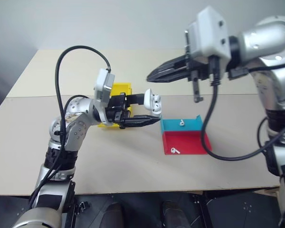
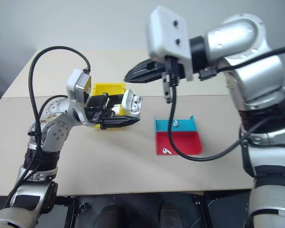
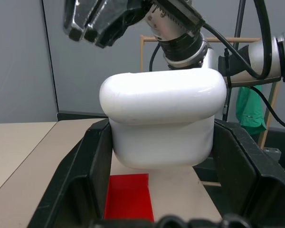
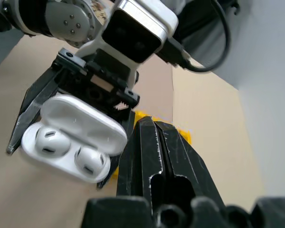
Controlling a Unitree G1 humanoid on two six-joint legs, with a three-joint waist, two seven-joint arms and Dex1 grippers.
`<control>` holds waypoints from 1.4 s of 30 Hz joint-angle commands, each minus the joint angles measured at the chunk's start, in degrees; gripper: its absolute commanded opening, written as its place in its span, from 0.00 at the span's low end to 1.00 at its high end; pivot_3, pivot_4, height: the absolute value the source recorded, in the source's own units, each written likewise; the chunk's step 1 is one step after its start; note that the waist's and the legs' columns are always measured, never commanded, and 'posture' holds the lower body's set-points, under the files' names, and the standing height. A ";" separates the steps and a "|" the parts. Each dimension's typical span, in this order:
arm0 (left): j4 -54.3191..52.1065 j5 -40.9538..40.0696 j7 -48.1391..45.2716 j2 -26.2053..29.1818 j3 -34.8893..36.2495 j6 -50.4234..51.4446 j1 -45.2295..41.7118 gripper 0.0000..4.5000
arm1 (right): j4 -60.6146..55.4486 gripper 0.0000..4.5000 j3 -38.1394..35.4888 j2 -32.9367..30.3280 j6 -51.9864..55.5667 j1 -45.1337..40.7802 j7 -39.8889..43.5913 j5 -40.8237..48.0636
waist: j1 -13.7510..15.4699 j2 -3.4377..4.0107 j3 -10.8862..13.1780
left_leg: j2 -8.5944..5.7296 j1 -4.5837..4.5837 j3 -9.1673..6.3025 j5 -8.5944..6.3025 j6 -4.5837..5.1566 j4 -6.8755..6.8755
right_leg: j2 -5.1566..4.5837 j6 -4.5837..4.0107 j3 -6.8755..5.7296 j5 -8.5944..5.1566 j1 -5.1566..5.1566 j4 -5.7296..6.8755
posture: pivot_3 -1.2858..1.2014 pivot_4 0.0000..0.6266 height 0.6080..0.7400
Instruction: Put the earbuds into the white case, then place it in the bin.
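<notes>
My left gripper [image 1: 154, 110] is shut on the white case [image 1: 153, 102], holding it above the table with its lid flipped open. In the right wrist view the case [image 4: 71, 142] shows two white earbuds under the lid. My right gripper [image 1: 149, 76] hovers just above and behind the case, shut with nothing between its fingers [image 4: 152, 137]. Two earbuds lie on the tray to the right: one [image 1: 181, 122] on the teal part, one [image 1: 175, 150] on the red part. The yellow bin [image 1: 121, 90] stands behind the left gripper, partly hidden by it.
The flat teal-and-red tray [image 1: 192, 142] lies on the beige table [image 1: 123, 161], right of the left gripper. A black cable [image 1: 211, 128] hangs from the right wrist down past the tray. The table's front edge runs near the bottom of the eye views.
</notes>
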 commanded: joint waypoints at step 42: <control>-3.93 17.49 48.53 -1.17 6.88 7.76 5.39 0.62 | -37.43 0.00 -37.72 2.19 42.59 44.97 -38.80 32.78 | 0.93 -0.03 -0.01 | -0.07 0.23 -0.19 0.00 0.00 0.05 | -0.02 0.00 0.01 -0.01 0.26 0.30 | 0.52 0.24 1.00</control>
